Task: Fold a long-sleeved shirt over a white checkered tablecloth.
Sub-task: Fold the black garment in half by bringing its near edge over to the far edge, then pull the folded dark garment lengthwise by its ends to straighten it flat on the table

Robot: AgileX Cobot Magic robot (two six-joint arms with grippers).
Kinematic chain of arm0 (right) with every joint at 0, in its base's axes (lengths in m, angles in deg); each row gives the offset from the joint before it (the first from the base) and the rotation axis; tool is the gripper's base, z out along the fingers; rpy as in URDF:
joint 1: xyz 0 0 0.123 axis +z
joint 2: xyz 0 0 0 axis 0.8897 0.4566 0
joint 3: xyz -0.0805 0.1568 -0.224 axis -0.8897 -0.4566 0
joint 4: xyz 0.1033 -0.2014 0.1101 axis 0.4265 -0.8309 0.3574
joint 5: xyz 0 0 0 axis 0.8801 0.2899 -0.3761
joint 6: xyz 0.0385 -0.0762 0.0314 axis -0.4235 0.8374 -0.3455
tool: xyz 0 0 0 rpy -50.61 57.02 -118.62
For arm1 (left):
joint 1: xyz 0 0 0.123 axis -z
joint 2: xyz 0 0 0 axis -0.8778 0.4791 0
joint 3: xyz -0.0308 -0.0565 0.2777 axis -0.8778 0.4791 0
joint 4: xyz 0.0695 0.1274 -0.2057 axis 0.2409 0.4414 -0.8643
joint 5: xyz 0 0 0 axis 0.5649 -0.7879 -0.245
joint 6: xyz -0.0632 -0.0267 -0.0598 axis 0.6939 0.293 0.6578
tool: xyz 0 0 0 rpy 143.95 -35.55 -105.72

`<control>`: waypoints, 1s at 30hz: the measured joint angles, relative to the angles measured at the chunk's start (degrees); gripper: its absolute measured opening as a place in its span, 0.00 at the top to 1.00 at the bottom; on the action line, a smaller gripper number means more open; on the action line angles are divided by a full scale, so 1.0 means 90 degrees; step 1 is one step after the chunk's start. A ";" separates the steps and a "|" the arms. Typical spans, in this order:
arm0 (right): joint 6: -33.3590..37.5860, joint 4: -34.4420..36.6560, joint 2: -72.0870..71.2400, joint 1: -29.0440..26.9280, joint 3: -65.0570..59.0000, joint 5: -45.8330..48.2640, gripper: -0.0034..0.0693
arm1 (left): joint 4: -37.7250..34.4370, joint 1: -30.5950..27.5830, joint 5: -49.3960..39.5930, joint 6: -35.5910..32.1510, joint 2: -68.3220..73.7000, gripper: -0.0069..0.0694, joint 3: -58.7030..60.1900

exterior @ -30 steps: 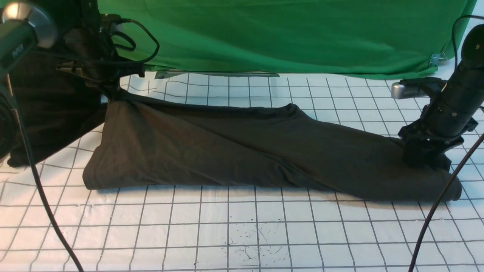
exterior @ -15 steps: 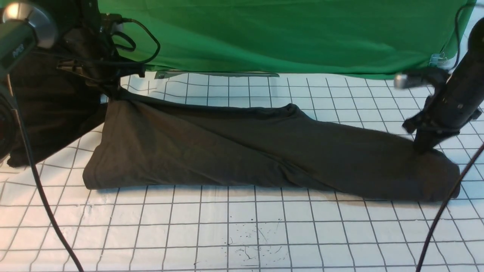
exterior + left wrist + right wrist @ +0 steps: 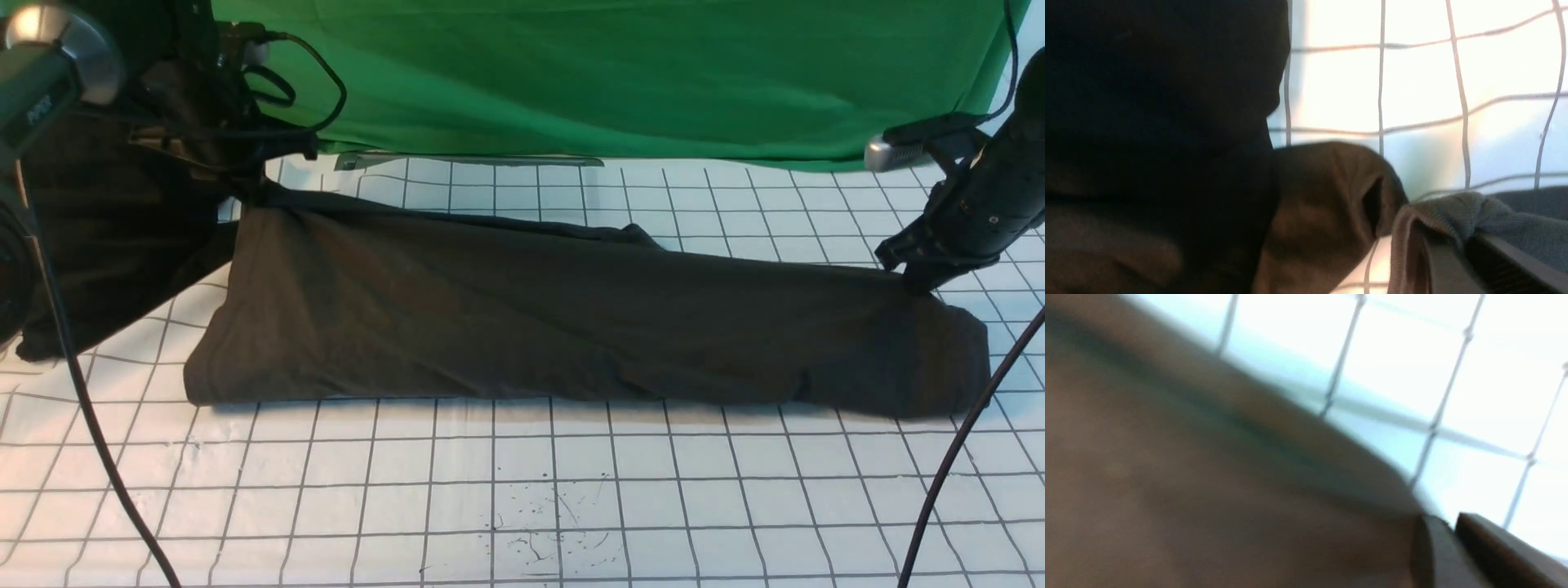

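The long-sleeved shirt (image 3: 531, 327) is a dark charcoal-brown band stretched across the white checkered tablecloth (image 3: 522, 490), its lower edge resting on the cloth; no print shows. My left gripper (image 3: 249, 189) is shut on the shirt's top left corner and holds it up. In the left wrist view, knit fabric (image 3: 1437, 212) bunches over the fingers (image 3: 1453, 265). My right gripper (image 3: 921, 286) pinches the shirt's top right corner, lifted off the table. The right wrist view shows its fingers (image 3: 1437, 551) pressed together at the shirt's edge (image 3: 1208, 477).
A green cloth (image 3: 620, 73) hangs across the back. A blacker heap of cloth (image 3: 106, 237) lies at the far left behind the left arm. Black cables (image 3: 90, 425) (image 3: 955, 457) trail down on both sides. Dark specks (image 3: 539, 523) mark the tablecloth near the front.
My right gripper has risen and moved back, pulling the shirt's right corner up from the table. The left gripper stayed almost still. The shirt's top edge is now taut and the folds have smoothed.
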State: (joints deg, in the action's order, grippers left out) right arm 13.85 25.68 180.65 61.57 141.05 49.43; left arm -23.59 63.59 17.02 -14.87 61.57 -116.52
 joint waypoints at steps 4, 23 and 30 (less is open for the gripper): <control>-0.0076 -0.0068 -0.0007 0.0000 0.0072 -0.0119 0.57 | -0.0067 0.0000 0.0141 -0.0007 0.0000 0.86 0.0000; -0.0597 0.0004 -0.0749 0.0006 0.1518 0.2118 0.70 | -0.0409 -0.0006 -0.0870 -0.0183 -0.0317 0.36 -0.0560; -0.0814 0.0055 -0.1452 0.0006 0.1024 0.2131 0.70 | -0.1203 0.0171 -0.1323 -0.0954 -0.0653 0.86 -0.0004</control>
State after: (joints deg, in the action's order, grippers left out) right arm 6.53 26.18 167.59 61.62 150.27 68.61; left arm -34.41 65.13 5.11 -23.45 55.70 -116.56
